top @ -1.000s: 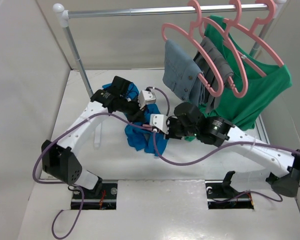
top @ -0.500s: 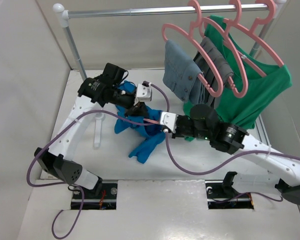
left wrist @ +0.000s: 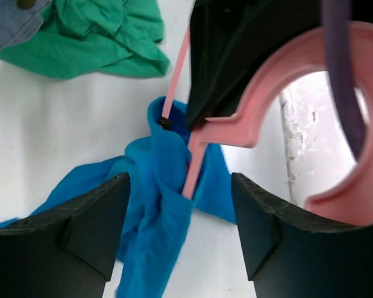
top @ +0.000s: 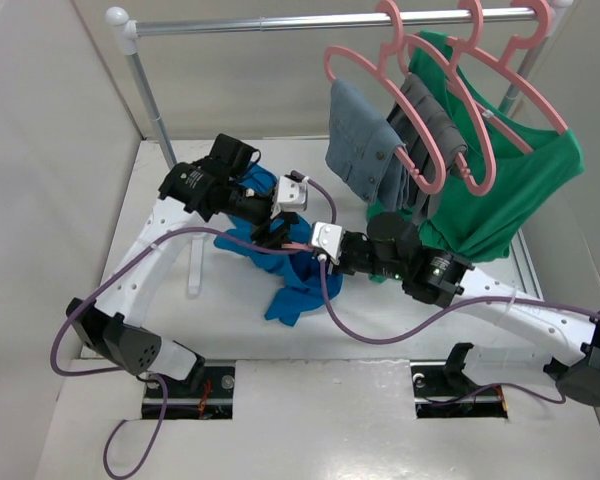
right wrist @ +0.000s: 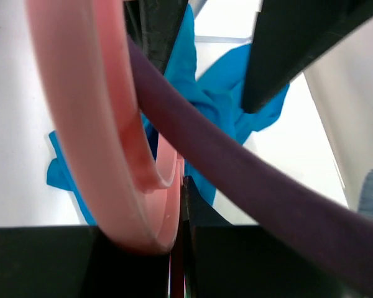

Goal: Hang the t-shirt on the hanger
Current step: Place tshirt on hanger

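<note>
White table. t-shirt bunched in a heap left of green shirt, right under both end effectors. Left end effector spread wide, straddling cloth, gripping nothing. Right end effector pinched onto hanger just below hook. Hook end up top, thin arm slanting down into t-shirt folds.

t-shirt: bright blue, plain, crumpled in a heap on the white surface, left of the hanging green shirt & lower in top view. One end trails away from that shirt.

hanger: thin pink plastic w/ curved hook, tilted, hook raised above the cloth. One slim arm runs into a bunched fold of the t-shirt; rest hidden.
</note>
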You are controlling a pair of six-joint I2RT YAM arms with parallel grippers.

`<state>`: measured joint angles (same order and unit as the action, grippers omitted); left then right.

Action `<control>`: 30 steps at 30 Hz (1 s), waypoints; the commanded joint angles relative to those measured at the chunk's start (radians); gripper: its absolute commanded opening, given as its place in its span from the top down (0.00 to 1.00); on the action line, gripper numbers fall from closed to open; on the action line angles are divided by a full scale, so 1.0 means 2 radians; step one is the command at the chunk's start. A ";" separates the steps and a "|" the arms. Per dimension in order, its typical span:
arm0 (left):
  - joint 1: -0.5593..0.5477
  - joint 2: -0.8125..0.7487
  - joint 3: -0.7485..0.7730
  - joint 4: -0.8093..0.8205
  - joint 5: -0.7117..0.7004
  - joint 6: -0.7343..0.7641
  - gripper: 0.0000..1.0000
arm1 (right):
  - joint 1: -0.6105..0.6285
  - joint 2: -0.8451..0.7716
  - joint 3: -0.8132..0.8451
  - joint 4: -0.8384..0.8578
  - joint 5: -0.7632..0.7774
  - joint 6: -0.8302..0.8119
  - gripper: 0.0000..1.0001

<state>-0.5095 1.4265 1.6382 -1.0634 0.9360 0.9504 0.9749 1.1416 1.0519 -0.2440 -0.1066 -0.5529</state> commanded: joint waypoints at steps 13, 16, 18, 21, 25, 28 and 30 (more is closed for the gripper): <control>0.058 -0.070 -0.087 0.057 -0.098 0.120 0.20 | -0.008 -0.001 -0.050 0.109 -0.026 0.008 1.00; 0.097 -0.074 -0.075 0.057 -0.047 0.125 0.19 | -0.008 0.004 -0.050 0.113 -0.026 0.008 1.00; 0.121 -0.074 -0.067 0.062 -0.012 0.131 0.13 | -0.008 0.008 -0.055 0.114 -0.030 0.008 1.00; 0.132 -0.074 -0.062 0.047 -0.012 0.178 0.08 | -0.008 0.013 -0.060 0.119 -0.030 0.008 1.00; 0.132 -0.069 -0.091 0.013 -0.025 0.223 0.07 | -0.008 0.013 -0.060 0.124 -0.030 0.008 1.00; 0.132 -0.069 -0.129 0.035 -0.036 0.217 0.07 | -0.008 0.013 -0.060 0.124 -0.030 0.008 1.00; 0.132 -0.069 -0.165 0.084 -0.056 0.198 0.07 | -0.008 0.013 -0.060 0.124 -0.030 0.003 1.00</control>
<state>-0.2512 1.3022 1.3811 -0.9531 0.8356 1.3380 0.9680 1.1732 0.9318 -0.0563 -0.1577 -0.5446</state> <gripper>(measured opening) 0.924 0.115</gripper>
